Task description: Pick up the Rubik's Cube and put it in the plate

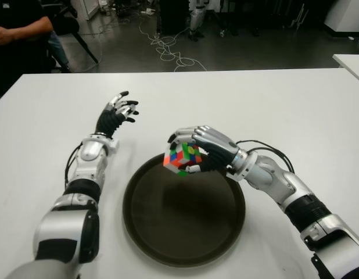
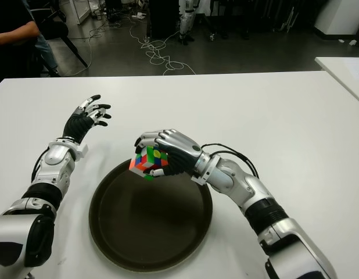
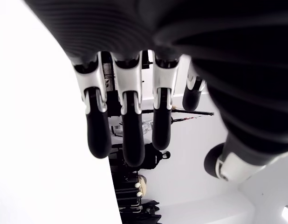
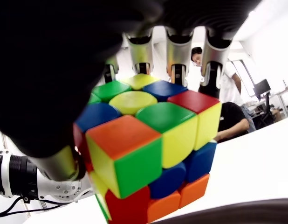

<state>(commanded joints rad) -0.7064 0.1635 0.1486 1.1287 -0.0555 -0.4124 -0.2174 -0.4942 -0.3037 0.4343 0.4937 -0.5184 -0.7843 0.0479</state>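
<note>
**Cube held over the plate's far rim**

One Rubik's Cube [image 1: 182,159], one plate [image 1: 168,232], two robot hands, one white table [image 1: 272,104]. The right hand [image 1: 204,150] has its fingers wrapped around the cube, gripping it above the plate's far edge; whether the cube touches the rim cannot be told from the eye views. The plate is dark, round and holds nothing on its floor.

The left hand [image 1: 117,115] shows beyond the plate and to its left, fingers spread and holding nothing.

Bare tabletop surrounds the plate on every side, with wide room beyond it and to its right. The plate's near rim lies close to the table's near edge. Past the table's far edge, cables [image 1: 168,49] trail on a dark floor, and a seated person [image 1: 17,40] shows at the far left corner. A second white surface [image 1: 351,61] shows far to the plate's right.

The right wrist view alone shows the cube's faces close: orange, green, yellow, blue and red tiles, with fingertips [image 4: 179,70] pressed on its far side and the plate's dark rim below. The left wrist view shows open fingers [image 3: 127,140], white table and the room beyond.
</note>
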